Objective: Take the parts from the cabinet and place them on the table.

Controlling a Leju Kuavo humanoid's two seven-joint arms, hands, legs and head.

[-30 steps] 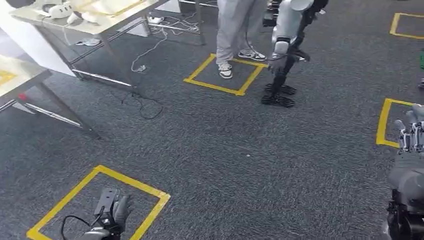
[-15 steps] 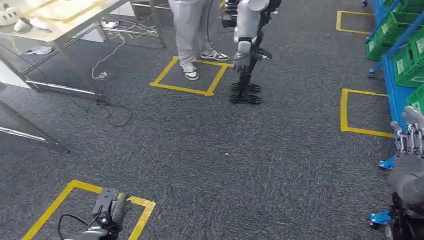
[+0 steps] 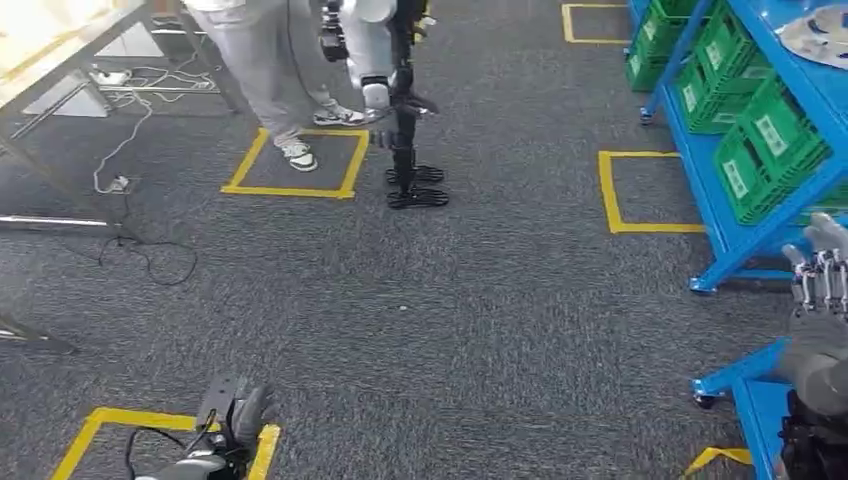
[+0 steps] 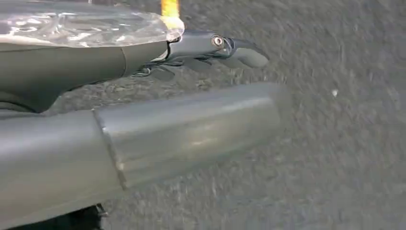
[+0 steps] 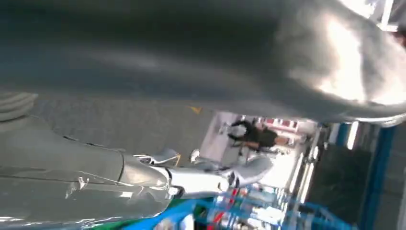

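The blue cabinet (image 3: 745,215) stands at the right, its shelves packed with green bins (image 3: 765,150). A flat grey round part (image 3: 815,30) lies on its top shelf. The table (image 3: 50,45) is at the far left, seen by its edge and legs. My left hand (image 3: 235,412) hangs low over the carpet with fingers straight and nothing in it; the left wrist view shows its thumb (image 4: 191,127) over bare carpet. My right hand (image 3: 820,275) is raised at the right edge beside the cabinet, fingers apart and empty, its fingers (image 5: 206,178) near blue shelving.
Another humanoid robot (image 3: 395,90) and a person's legs (image 3: 265,70) stand ahead by a yellow floor square (image 3: 295,165). Cables (image 3: 120,180) trail on the carpet near the table legs. A second blue frame (image 3: 745,385) sits low at the right. More yellow squares mark the floor.
The whole picture has slid left, so the camera has turned right. The blue cabinet and green bins have come into view. Both hands keep the same pose.
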